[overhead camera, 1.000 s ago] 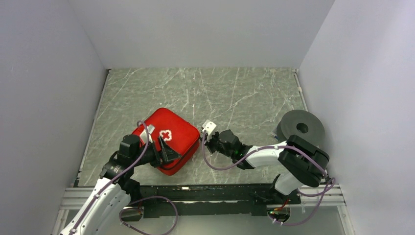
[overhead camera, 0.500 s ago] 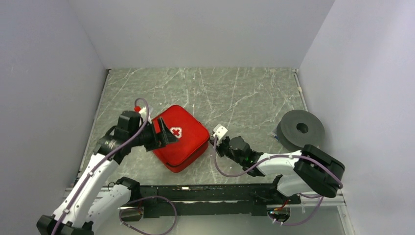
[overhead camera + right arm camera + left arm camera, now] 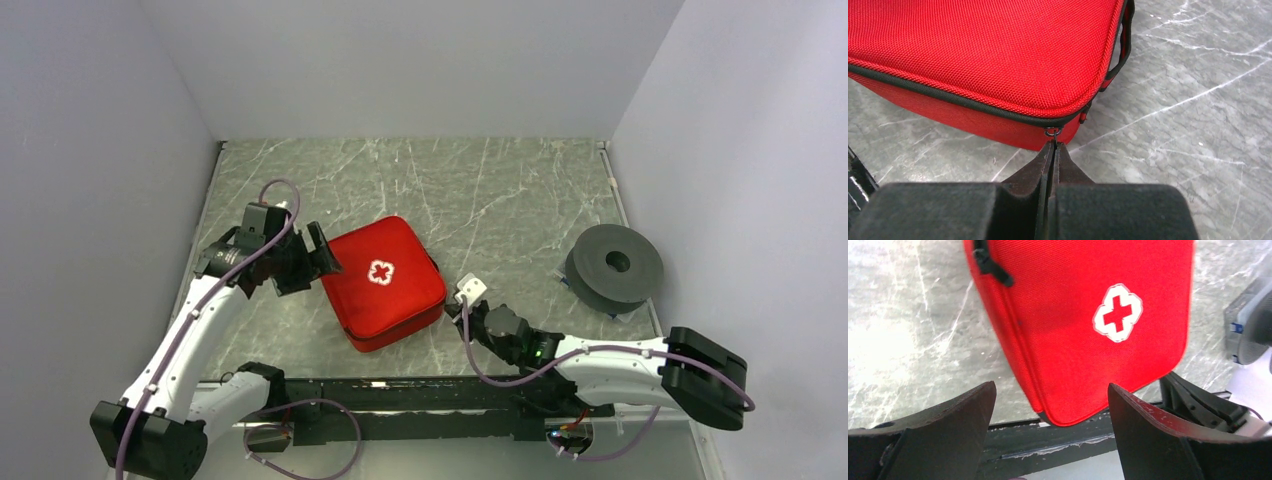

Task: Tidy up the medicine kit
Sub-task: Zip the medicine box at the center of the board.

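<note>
Right gripper [image 3: 1053, 147]: nearest my side, I had it pinched fully together on the small metal zipper pull [image 3: 1052, 132] at the kit's near corner.
Medicine kit [image 3: 385, 280]: it lay flat on the marble table [image 3: 500, 190], a little left of centre, lid down and white cross up, between the two grippers.
Left gripper [image 3: 325, 262]: spread wide and holding nothing, it sat at the kit's left edge. I could not tell whether it touched the case.
Grey disc [image 3: 613, 265]: it sat well apart, by the right wall.
Progress: the seam I could see was zipped. I judged the packing done and the zip nearly finished, though the far sides were hidden from me.
Change over the last second: the kit had slid toward the centre and turned. My right arm had drawn back toward the near edge, and my left had reached farther out.
</note>
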Controlling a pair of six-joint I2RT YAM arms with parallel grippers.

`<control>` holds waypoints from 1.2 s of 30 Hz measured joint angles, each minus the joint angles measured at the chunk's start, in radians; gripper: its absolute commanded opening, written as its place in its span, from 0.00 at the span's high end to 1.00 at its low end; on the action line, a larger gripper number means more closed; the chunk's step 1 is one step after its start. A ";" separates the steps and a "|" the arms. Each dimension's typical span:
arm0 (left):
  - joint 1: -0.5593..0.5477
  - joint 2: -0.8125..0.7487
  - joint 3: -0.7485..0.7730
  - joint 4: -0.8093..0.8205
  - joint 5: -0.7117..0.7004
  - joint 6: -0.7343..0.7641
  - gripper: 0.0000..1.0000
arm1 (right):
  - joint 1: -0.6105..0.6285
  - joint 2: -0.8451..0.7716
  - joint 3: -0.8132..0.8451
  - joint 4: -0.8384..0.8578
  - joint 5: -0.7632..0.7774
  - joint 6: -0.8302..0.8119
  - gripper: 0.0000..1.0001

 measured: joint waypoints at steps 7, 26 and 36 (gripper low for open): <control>0.012 0.018 -0.168 0.024 0.039 0.002 0.12 | 0.034 -0.101 -0.031 -0.070 0.053 0.049 1.00; 0.014 0.412 -0.066 0.292 0.153 0.037 0.12 | 0.168 -0.161 -0.043 -0.147 0.181 0.137 1.00; 0.041 0.662 0.247 0.306 0.259 0.072 0.12 | 0.278 -0.089 -0.022 -0.145 0.274 0.174 1.00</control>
